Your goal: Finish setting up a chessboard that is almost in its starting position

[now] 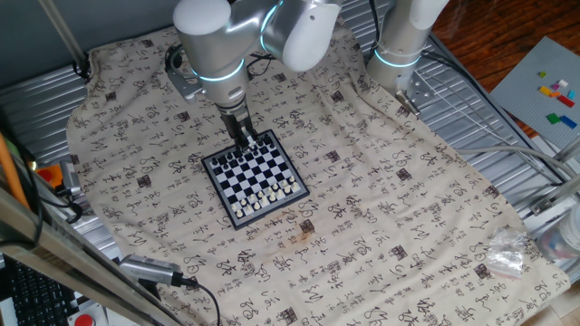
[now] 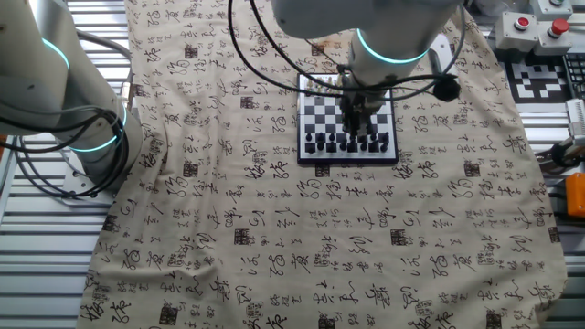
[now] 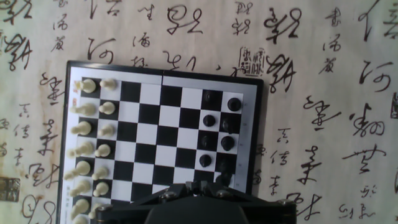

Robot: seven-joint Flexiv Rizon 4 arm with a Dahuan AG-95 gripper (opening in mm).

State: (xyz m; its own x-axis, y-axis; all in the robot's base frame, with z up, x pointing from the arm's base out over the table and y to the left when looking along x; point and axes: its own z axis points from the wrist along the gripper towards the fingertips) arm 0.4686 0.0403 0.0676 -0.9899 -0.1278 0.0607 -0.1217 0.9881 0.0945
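Near the middle of the desk, toward its far edge in one fixed view, I see the chessboard (image 1: 255, 177) lying flat on a printed cloth (image 1: 381, 208). The gripper (image 1: 246, 134) stands over the board's far rows, where the dark pieces sit. White pieces (image 1: 265, 196) line the near edge. I cannot tell from this view whether the fingers are spread or pressed together.

From the other fixed view, the dark pieces (image 2: 352, 143) form the near rows and the arm covers the board's centre. The gripper (image 2: 356, 122) hangs just above those pieces. Finger spacing is again hidden by the wrist.

From the hand view, I get the detail the fixed cameras lack. White pieces (image 3: 92, 149) fill two files along the board's left side. Dark pieces (image 3: 219, 127) on the right stand in two orderly, filled rows. The gripper body (image 3: 211, 205) fills the bottom edge; its fingertips show at the bottom centre, closed together.

My judgement: the closed gripper hovers over the dark pieces, and none looks misplaced. To pick one well, I would centre over one piece only, descend straight, and close gently so neighbours are not knocked. I would then check the target square in the hand view before lowering.
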